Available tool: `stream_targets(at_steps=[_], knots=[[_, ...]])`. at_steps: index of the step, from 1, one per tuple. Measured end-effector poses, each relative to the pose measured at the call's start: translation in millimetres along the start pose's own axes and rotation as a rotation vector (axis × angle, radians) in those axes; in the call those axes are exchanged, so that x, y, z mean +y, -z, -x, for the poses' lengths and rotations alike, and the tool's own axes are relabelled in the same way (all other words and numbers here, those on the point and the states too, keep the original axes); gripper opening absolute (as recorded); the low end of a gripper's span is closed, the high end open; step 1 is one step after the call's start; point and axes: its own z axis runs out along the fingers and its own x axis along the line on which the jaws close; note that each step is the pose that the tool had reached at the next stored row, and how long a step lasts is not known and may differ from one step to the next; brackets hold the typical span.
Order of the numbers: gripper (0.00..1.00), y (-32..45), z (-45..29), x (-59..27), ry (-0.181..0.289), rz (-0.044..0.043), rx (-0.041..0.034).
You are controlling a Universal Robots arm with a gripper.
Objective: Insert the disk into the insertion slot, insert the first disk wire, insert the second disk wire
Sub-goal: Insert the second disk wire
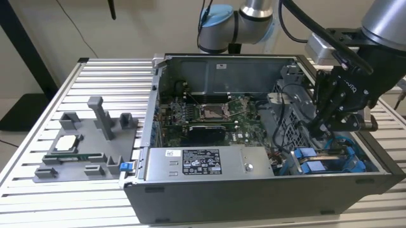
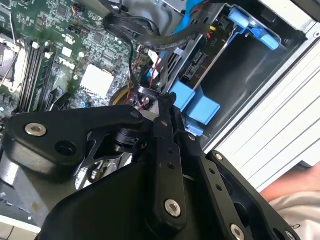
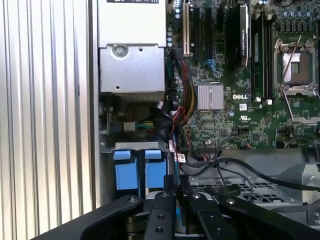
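**Colleague:** Where is the pincer right now?

**Me:** In the exterior view I have the pincer (image 1: 320,124) down inside the open computer case (image 1: 209,199), at about three o'clock from the motherboard (image 1: 209,114), hanging just above the drive cage corner.

**Colleague:** Is it carrying anything?

**Me:** The fingers look drawn close together, nearly pressed, and in the second wrist view the tips (image 2: 162,102) sit right among a bundle of thin wires (image 2: 142,92). I think they pinch a small connector there, but the spot is cluttered and I cannot say for certain.

**Colleague:** And the disk?

**Me:** The disk (image 1: 326,159) appears already seated in the insertion slot (image 1: 355,147); in the exterior view I see its blue carrier tabs at about five o'clock from the pincer, just below it. Its long axis runs left to right across the bay, toward the silver power supply box (image 1: 203,161). In the first wrist view the same blue tabs (image 3: 137,172) lie just beyond the fingertips.

**Colleague:** So the relation that matters?

**Me:** The pincer stands near the tab end of the disk, close above it, with the wires between them.
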Motion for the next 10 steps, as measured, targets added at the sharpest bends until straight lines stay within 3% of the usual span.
stream_targets(at_steps=[10], knots=[[0.00, -14.0, -5.0, -12.9, 0.000, 0.0000, -0.0001]])
